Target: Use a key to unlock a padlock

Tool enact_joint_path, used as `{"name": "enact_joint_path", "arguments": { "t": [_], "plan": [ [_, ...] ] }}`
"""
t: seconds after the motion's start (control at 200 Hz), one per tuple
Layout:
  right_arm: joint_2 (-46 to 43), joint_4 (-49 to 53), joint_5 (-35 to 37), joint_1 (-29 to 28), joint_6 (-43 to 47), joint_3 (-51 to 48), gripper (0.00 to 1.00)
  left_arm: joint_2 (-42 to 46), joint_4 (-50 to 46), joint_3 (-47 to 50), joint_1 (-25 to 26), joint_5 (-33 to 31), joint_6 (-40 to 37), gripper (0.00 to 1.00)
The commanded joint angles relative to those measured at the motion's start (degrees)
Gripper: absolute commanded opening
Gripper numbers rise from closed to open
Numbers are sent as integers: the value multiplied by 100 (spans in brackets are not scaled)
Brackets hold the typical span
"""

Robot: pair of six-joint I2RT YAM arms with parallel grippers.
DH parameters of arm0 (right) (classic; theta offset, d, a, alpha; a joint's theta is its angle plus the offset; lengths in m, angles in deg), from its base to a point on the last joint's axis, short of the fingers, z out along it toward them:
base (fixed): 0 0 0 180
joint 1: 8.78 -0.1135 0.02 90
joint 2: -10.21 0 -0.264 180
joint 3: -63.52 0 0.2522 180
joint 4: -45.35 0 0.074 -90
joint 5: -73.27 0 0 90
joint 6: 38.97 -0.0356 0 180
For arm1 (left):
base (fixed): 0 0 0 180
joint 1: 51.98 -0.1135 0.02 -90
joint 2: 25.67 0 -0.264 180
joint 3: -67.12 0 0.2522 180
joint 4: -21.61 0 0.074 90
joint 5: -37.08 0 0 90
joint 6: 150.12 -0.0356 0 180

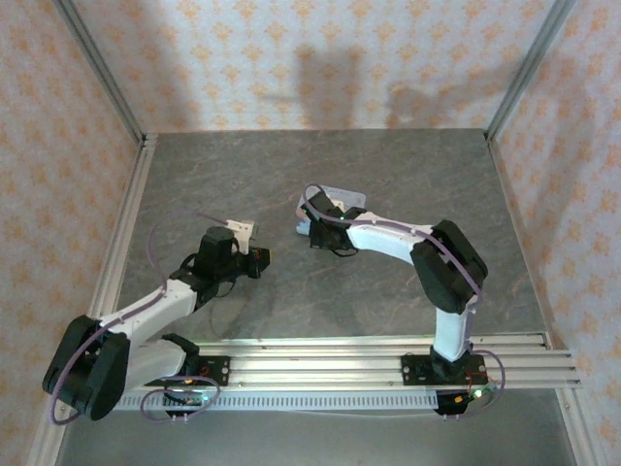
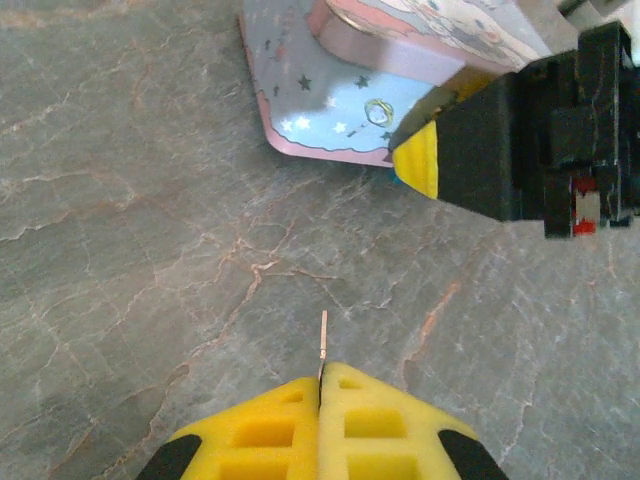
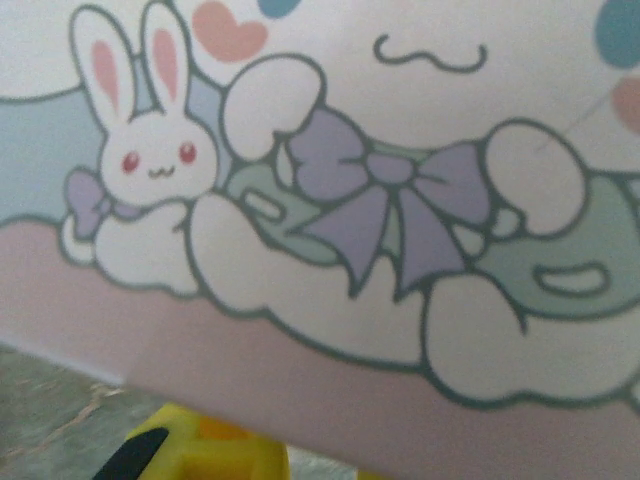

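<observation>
At the near edge of the desk, both arms rise from an aluminium rail. The left arm reaches forward and to the right. The left jaws are pressed together, their yellow fingers meeting on the key. The key is a thin metal sliver seen edge-on, sticking out ahead over bare grey marbled desk and touching nothing else. Beyond the key and apart from it, the right jaws come in from the right as a black body. One yellow pad is set against the near edge of the pale blue-and-pink cartoon tin. I cannot tell whether the right jaws are spread or closed. In the right wrist view the tin's rabbit-and-bow picture sits close above a single yellow finger. Just under that pad, at the tin's edge, a tiny teal speck looks to be the padlock, too small to show its shackle. A small ring is printed on the tin's starred blue surface. From above, the tin sits near the desk's middle with the right arm bent across to it. Patterned walls stand behind.
</observation>
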Motion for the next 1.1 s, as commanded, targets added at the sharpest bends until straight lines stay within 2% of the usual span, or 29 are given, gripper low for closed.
{"name": "enact_joint_path", "arguments": {
  "t": [0.0, 0.115, 0.255, 0.475, 0.676, 0.846, 1.096],
  "plan": [
    [-565, -302, -522, 170, 78, -57, 0, 430, 400, 70, 30, 134, -231, 0],
    [-707, -221, -853, 346, 16, 10, 0, 797, 267, 50, 101, 321, -673, 0],
    [-804, -146, -1321, 523, -63, 35, 0, 883, 51, 36, 156, 182, -536, 0],
    [-864, -158, -1896, 731, -204, 46, 0, 399, 1383, 460, 327, 137, 288, 0],
    [-844, -44, -2399, 896, -331, 137, 0, -56, 2092, 365, 447, 260, 455, 0],
    [-759, 374, -2985, 1069, -302, 395, 0, -551, 3133, 443, 456, 335, 692, 0],
    [-724, 736, -3458, 1292, -259, 549, 0, -1325, 4131, 269, 465, 407, 886, 0]
  ]
}}
